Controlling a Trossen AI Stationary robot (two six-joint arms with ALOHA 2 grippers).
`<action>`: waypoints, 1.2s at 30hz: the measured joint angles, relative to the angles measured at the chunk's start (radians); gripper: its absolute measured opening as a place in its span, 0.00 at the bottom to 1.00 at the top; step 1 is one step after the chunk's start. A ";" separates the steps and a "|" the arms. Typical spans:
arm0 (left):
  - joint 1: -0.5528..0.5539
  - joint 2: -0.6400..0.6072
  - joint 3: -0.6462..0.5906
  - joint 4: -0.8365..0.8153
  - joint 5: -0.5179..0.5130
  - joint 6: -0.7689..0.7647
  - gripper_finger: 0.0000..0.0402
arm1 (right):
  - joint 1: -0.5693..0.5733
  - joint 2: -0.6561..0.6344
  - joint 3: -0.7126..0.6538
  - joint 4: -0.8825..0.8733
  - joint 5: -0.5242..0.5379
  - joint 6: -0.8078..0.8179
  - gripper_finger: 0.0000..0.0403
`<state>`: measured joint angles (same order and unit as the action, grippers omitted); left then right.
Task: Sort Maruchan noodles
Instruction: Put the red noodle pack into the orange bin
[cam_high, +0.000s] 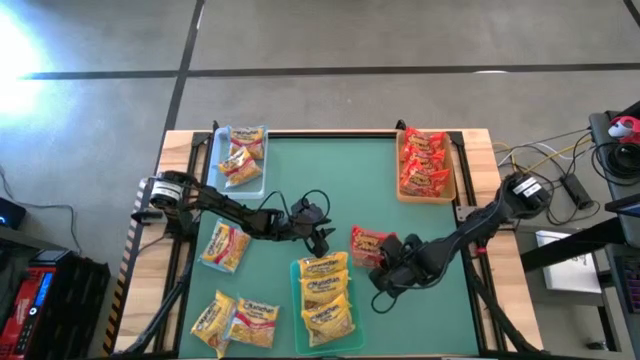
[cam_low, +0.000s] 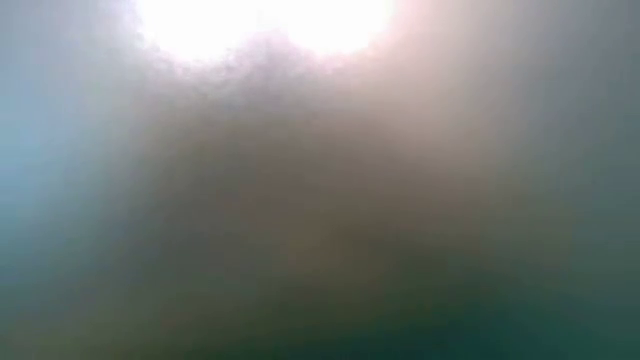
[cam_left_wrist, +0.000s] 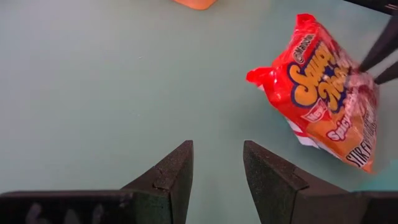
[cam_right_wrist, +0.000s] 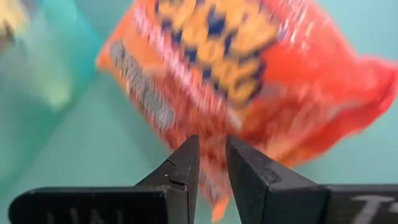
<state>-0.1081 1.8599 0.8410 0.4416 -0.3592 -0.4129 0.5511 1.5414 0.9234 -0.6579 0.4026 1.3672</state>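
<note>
Risk as I see it: right pincer (cam_right_wrist: 211, 165) is pinching only the edge of the red packet (cam_right_wrist: 249, 74), so the crinkly film could slip out mid-carry and drop short of the red tray (cam_high: 455, 185). Packet hangs just ahead of that pincer's fingertips, off the counter (cam_high: 290, 160). Left pincer (cam_left_wrist: 217, 171) is spread, holding nothing, packet off to one side ahead. Low view is washed out.
</note>
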 joint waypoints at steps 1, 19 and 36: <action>0.000 0.000 0.000 0.000 0.000 0.000 0.31 | -0.012 0.000 0.000 0.005 0.026 -0.013 0.17; 0.000 0.000 0.000 -0.002 -0.001 0.011 0.31 | -0.032 0.005 0.037 0.237 -0.096 -0.116 0.17; -0.002 0.000 -0.002 0.001 -0.001 0.003 0.31 | -0.091 0.169 0.035 0.245 0.019 -0.162 0.17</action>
<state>-0.1104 1.8599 0.8391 0.4427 -0.3603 -0.4099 0.4601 1.7101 0.9581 -0.4129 0.4217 1.2050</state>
